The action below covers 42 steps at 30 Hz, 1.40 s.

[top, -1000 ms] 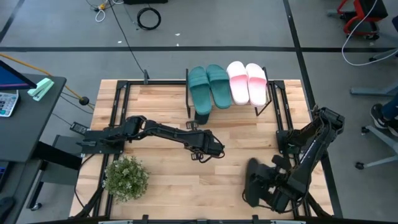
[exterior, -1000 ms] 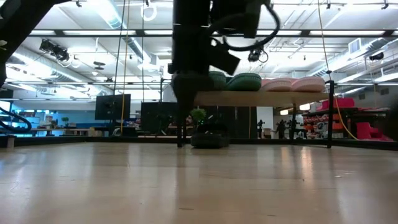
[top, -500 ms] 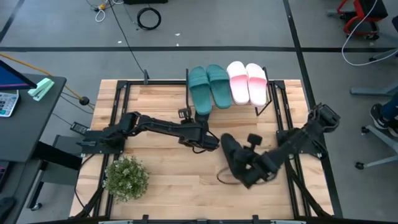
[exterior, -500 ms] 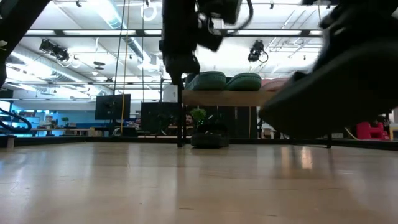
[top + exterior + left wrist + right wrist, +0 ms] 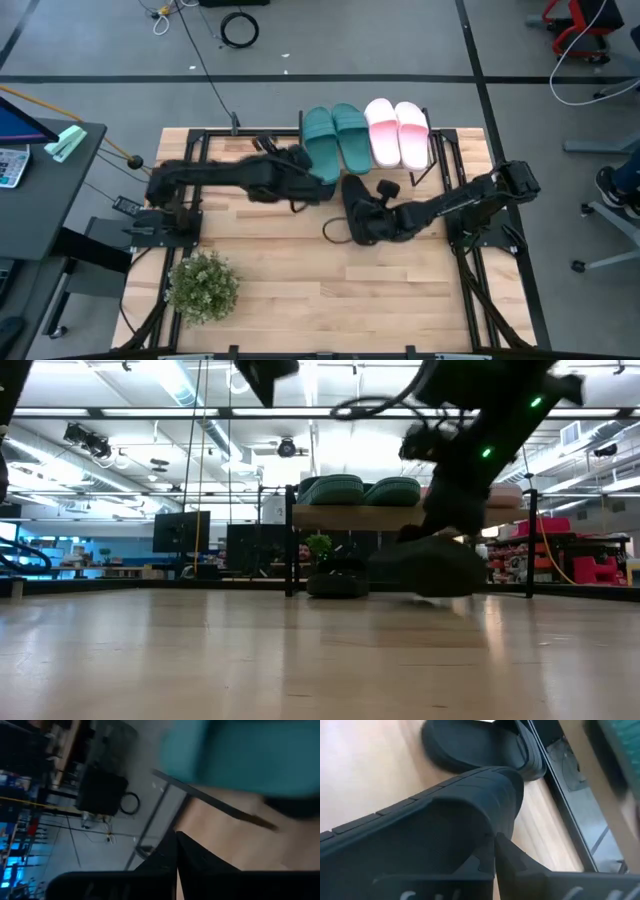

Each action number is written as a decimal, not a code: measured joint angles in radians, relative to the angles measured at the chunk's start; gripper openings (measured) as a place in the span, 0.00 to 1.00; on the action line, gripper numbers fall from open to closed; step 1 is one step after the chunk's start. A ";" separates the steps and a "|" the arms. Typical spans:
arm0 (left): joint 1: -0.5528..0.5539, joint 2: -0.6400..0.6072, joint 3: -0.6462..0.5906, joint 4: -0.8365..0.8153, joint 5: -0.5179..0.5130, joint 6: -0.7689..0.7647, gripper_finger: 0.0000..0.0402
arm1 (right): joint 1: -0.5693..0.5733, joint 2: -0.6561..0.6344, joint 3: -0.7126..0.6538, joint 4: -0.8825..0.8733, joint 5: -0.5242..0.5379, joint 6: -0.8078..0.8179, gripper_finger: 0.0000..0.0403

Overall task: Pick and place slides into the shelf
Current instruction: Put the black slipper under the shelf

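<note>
Right gripper (image 5: 378, 222) closed on 1 black slide (image 5: 358, 208) near the shelf (image 5: 420, 160); rubbery, light, probably flexes, best gripped at strap. Left gripper (image 5: 300, 183) closed, empty.

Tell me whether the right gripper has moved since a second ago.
Yes. The right gripper, carrying a black rubbery slide, has swung from the table's near right corner toward the low wooden-topped wire shelf.

Right claw (image 5: 372, 222) with black slide (image 5: 358, 205), now beside shelf (image 5: 420, 172).
</note>
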State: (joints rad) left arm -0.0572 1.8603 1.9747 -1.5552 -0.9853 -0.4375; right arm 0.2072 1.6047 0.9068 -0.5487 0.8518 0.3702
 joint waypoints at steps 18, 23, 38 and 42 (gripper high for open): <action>0.078 -0.301 0.000 0.063 -0.033 0.094 0.02 | -0.393 0.000 -0.038 0.315 -0.067 -0.357 0.00; 0.079 -0.300 0.000 0.062 -0.032 0.094 0.03 | -0.430 -0.003 -0.036 0.338 -0.133 -0.374 0.00; 0.077 -0.294 0.000 0.063 -0.032 0.082 0.01 | -0.389 -0.001 -0.036 0.330 -0.230 -0.356 0.23; 0.075 -0.294 0.000 0.065 -0.031 0.082 0.03 | -0.373 -0.001 -0.035 0.309 -0.232 -0.272 0.29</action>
State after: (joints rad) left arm 0.0177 1.5661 1.9746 -1.4906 -1.0164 -0.3557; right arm -0.1659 1.6035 0.8722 -0.2401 0.6195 0.0977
